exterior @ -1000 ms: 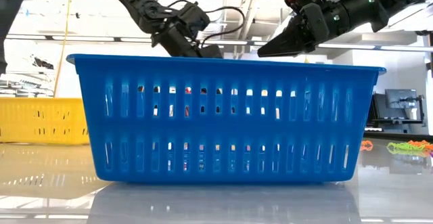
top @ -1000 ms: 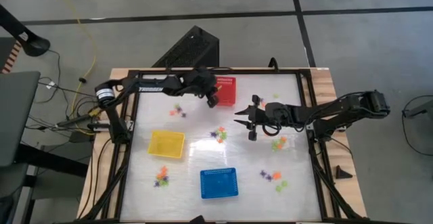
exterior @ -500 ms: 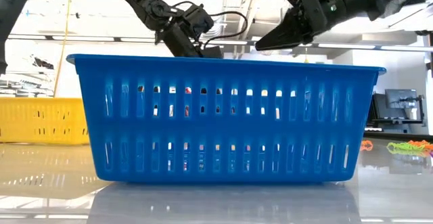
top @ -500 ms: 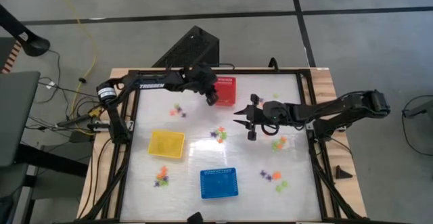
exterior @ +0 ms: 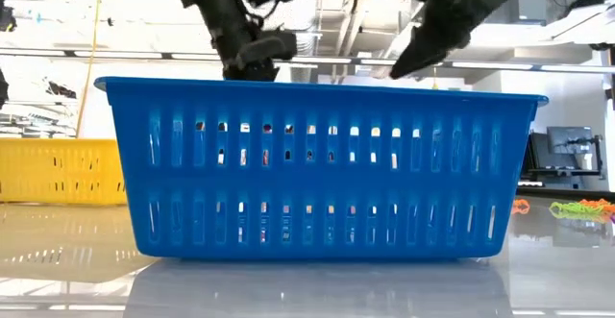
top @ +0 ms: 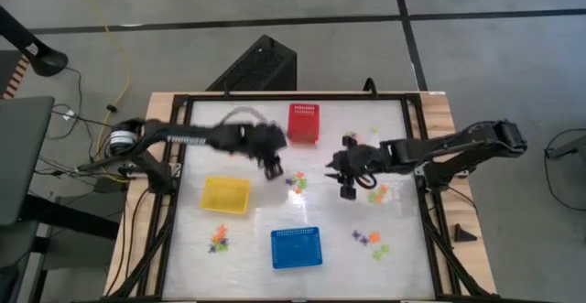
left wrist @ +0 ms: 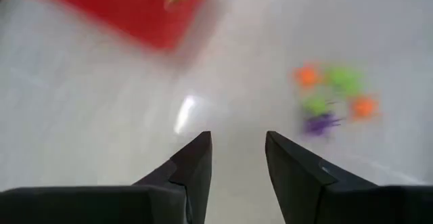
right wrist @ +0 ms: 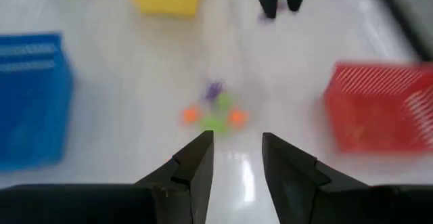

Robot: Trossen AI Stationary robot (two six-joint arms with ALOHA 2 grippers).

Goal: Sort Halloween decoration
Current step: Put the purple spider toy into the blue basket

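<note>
My left gripper (top: 272, 167) hangs released and empty over the surface (top: 256, 207), between the yellow basket (top: 224, 194) and the red basket (top: 303, 123). Just beside it lies a small cluster of trinkets (top: 297, 181) in orange, purple and green. Past them, my right gripper (top: 342, 177) hovers with fingers parted, holding nothing. More trinkets (top: 376, 193) sit near it, others (top: 219, 238) near the blue basket (top: 296, 248).

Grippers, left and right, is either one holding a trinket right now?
No. The left gripper and right gripper both stand open with nothing between the fingers.
</note>
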